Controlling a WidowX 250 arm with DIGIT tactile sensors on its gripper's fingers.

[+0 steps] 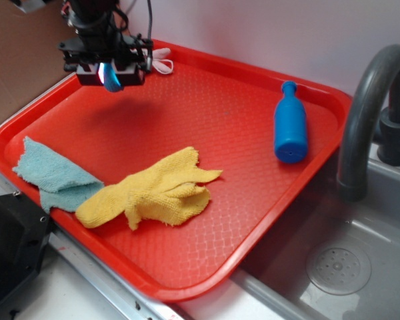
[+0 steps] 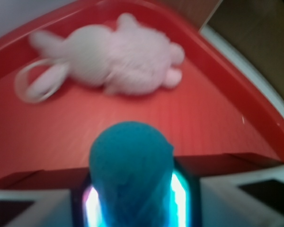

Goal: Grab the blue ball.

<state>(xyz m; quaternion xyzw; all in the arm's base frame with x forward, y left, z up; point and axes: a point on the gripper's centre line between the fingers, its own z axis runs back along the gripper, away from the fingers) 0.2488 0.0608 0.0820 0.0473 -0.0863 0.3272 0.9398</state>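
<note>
Red plastic tray [image 1: 253,200] on a worktop, beside a grey sink [image 1: 360,267] with a dark curved faucet [image 1: 360,113]; pale wall behind, brown cardboard at the far left.

Nearest the front edge, well below and forward of the gripper: light teal cloth [image 1: 50,177] at the tray's left rim, partly tucked under a crumpled yellow cloth [image 1: 153,193] lying just to its right, the two touching.

Farther back and far off to the gripper's right: smooth blue bottle-shaped toy [image 1: 290,127], lying flat near the tray's right rim, neck pointing away from the camera.

At the far left corner: gripper [image 1: 112,75], raised above the tray floor, casting a faint shadow beneath. Closed around the blue ball [image 1: 112,77], only a sliver of teal showing between the black fingers in the exterior view. In the wrist view, same ball [image 2: 131,170] filling the lower centre, knitted texture blurred, pinched between two bright pads [image 2: 180,198] on either side, clear of the tray surface.

Just beyond the gripper, against the far rim: white plush toy [image 2: 118,59], lying on its side, with a white loop [image 2: 38,82] attached at its left; in the exterior view only a bit of white showing behind the gripper [image 1: 161,60].
</note>
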